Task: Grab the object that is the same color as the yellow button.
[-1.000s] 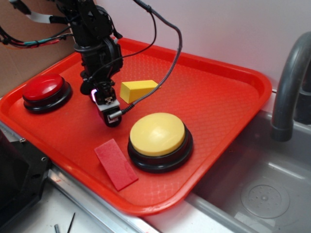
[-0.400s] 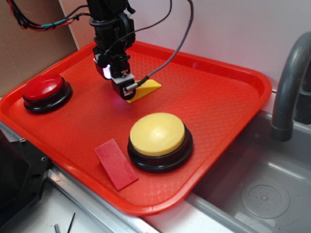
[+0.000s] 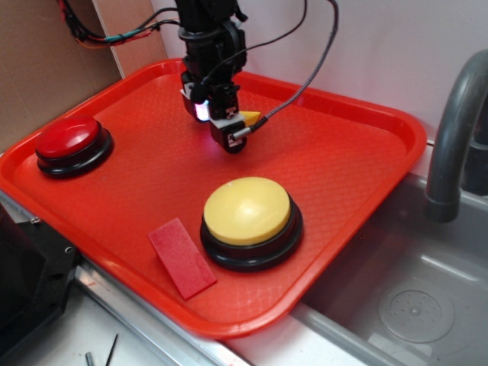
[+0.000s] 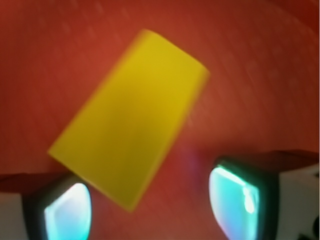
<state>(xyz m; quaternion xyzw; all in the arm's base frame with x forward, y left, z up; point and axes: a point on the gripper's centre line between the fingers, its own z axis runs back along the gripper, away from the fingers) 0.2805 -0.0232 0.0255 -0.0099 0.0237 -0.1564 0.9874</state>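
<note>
Carried farther back over the tray, the gripper now hides most of the yellow wedge. Only the wrist view shows the wedge whole — fingers spread, one at its lower corner.

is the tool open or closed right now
Open. In the wrist view the tool has its two pads apart, and the yellow wedge lies ahead of them, not clamped.

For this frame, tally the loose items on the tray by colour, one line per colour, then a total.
Yellow: 2, the yellow button and the wedge block under the gripper
Red: 2, the red button and the flat red piece
Total: 4 items on the red tray
</note>
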